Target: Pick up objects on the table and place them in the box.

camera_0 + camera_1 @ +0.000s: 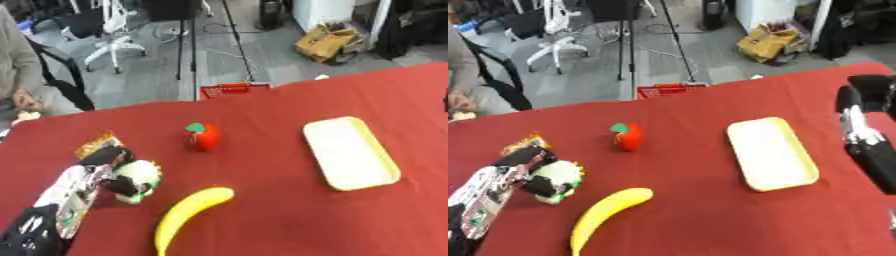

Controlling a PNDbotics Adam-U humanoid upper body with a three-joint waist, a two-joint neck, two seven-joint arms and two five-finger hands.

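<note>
My left hand (112, 169) lies at the table's left side, its fingers curled round a white round thing with green and yellow trim (140, 181). A red fruit with a green top (201, 136) stands upright near the middle of the red table. Nearer the front edge, just right of my left hand, lies a yellow banana (188, 212). To the right sits a shallow pale yellow box (350, 152) with nothing in it. My right hand (870, 89) shows at the right edge, beyond the box and apart from it.
An orange packet (96, 145) lies just behind my left hand. A red basket (234, 90) sits past the table's far edge. Office chairs, a stand and a person at the far left are beyond the table (289, 220).
</note>
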